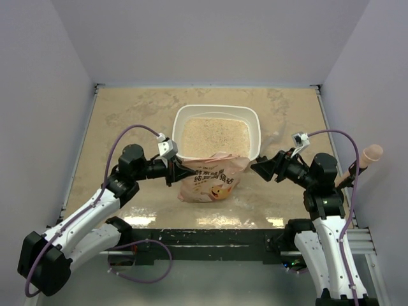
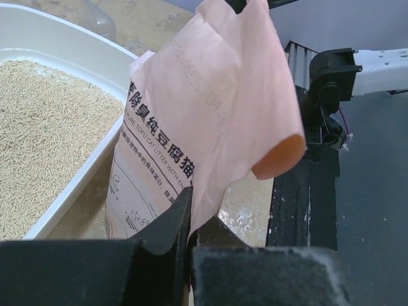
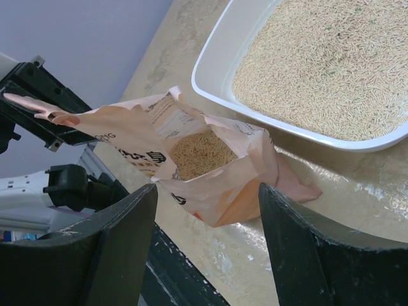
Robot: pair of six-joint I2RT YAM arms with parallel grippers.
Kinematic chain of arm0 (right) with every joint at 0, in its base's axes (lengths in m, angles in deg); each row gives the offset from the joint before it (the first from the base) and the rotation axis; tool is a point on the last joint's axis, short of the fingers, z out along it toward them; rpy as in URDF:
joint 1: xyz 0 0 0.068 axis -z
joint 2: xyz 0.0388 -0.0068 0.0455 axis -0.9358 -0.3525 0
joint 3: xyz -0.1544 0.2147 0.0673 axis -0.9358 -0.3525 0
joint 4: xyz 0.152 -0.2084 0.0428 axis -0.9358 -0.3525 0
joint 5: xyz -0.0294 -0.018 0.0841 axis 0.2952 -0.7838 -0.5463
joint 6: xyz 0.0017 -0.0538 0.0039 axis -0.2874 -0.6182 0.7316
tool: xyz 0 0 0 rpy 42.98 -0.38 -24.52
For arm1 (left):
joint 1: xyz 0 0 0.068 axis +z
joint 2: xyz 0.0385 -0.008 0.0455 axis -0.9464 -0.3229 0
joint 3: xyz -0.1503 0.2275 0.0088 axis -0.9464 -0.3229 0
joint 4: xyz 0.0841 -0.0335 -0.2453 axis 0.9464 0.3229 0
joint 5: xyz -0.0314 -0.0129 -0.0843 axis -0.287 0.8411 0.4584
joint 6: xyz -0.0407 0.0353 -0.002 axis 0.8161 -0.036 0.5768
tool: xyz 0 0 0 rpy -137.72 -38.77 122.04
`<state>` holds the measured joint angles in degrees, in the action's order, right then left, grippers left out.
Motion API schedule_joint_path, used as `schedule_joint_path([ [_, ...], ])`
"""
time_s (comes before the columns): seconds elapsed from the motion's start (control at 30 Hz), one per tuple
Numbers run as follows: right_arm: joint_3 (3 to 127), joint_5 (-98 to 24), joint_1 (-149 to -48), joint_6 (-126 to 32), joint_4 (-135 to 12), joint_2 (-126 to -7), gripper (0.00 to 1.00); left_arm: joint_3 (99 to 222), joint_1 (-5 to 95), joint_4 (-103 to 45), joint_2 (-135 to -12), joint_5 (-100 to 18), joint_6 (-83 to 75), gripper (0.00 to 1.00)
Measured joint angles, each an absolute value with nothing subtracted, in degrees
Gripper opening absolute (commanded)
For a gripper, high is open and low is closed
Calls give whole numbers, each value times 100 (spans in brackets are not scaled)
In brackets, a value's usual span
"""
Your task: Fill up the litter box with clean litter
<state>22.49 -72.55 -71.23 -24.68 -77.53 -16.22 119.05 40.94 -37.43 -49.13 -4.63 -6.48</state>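
Note:
The white litter box (image 1: 181, 122) sits mid-table, holding pale beige clean litter (image 1: 215, 136); it also shows in the left wrist view (image 2: 89, 162) and the right wrist view (image 3: 220, 95). An orange-pink printed bag (image 1: 210, 177) stands against the box's near rim, its top open with litter inside (image 3: 199, 153). My left gripper (image 1: 174, 170) is shut on the bag's left top edge (image 2: 210, 127). My right gripper (image 1: 256, 167) is open and empty, just right of the bag, not touching it.
A pink-tipped wooden-handled tool (image 1: 364, 157) leans at the right wall beside the right arm. A black rail (image 1: 210, 237) runs along the table's near edge. Grey walls close in the table at left, right and back.

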Motion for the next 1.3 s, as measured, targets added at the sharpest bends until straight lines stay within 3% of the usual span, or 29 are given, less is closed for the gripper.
schedule_joint_path([
  [0.27, 2155, -7220, -7123, -2435, -7661, -1620, 69, 12194, 4700, -3400, -5110, 141, -856, 0],
  [0.5, 1729, -7345, -7123, -2175, -7388, -1417, 69, 13278, 5423, -2574, -6485, 1832, -1315, 0],
  [0.63, 1716, -7491, -7125, -2100, -7228, -1329, 69, 14561, 5454, -1007, -7586, 2486, -2548, 0],
  [0.9, 1685, -7498, -7140, -2146, -7280, -1172, 69, 17418, 5436, 3323, -10006, 2903, -6521, 0],
  [1.3, 1243, -7249, -7167, -2288, -6839, -1054, 68, 17273, 5303, 4698, -10017, 3170, -7959, 0],
])
